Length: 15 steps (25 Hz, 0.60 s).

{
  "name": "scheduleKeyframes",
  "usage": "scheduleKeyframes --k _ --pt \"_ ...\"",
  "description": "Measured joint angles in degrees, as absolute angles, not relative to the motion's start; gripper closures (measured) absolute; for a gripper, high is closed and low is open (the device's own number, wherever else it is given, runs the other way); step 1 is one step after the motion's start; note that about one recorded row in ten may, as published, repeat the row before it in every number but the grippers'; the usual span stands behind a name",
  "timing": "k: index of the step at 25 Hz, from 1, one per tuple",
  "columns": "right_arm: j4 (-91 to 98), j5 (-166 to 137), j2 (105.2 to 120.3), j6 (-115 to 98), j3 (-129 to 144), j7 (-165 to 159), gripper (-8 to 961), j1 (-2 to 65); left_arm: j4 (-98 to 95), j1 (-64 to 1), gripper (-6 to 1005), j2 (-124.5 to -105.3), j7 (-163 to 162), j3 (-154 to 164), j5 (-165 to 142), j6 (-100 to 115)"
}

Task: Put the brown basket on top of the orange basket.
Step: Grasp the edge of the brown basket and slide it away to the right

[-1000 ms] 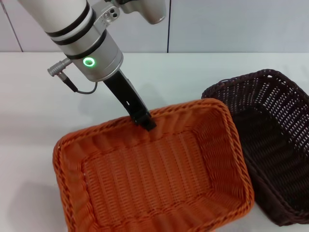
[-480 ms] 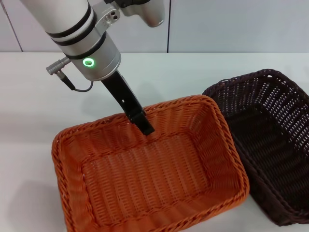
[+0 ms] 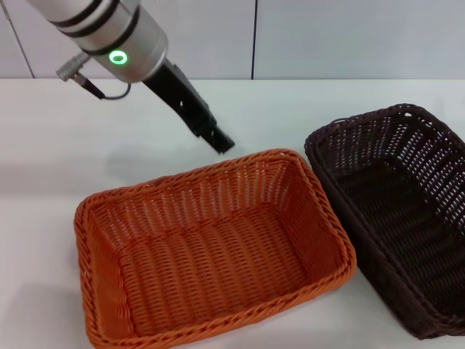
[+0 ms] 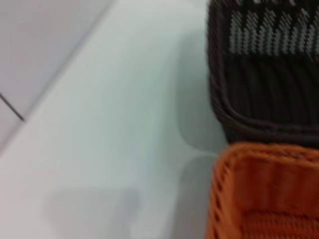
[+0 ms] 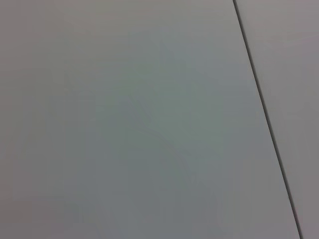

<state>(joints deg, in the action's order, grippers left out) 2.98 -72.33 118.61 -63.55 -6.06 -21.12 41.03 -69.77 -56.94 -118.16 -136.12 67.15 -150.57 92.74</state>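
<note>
The orange basket (image 3: 218, 169) sits flat on the white table, front and centre in the head view. The brown basket (image 3: 378, 116) sits on the table right beside it, on its right, their rims touching or nearly so. My left gripper (image 3: 221, 142) hangs in the air just behind the orange basket's far rim, open and holding nothing. The left wrist view shows a corner of the brown basket (image 4: 264, 74) next to a corner of the orange basket (image 4: 264, 189). My right gripper is out of view.
The white table (image 3: 290, 102) runs back to a pale wall (image 3: 327, 36). The right wrist view shows only a plain grey surface with one dark seam (image 5: 264, 114).
My left gripper let go of the orange basket's far rim and rose up and back. The orange basket, held tilted before, now lies flat on the table. The brown basket has not moved.
</note>
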Motion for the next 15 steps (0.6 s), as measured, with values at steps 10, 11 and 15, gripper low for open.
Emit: scheduleKeyframes --k 10,11,15 --pt "16.94 -78.53 115.83 -60.06 11.11 -48.21 412 41.33 -79.47 -44.97 166 -118.31 -134.61 67.82 -137.83 75.72" --pt "19.47 -80.35 114.95 -59.32 14.95 -53.15 412 41.18 -79.8 -43.43 165 -118.3 -133.41 68.2 -135.83 73.3" --pt "29.83 -93.36 109.79 -58.42 29.2 -73.47 412 40.93 -80.06 -36.77 166 -118.36 -126.86 71.96 -126.56 62.7"
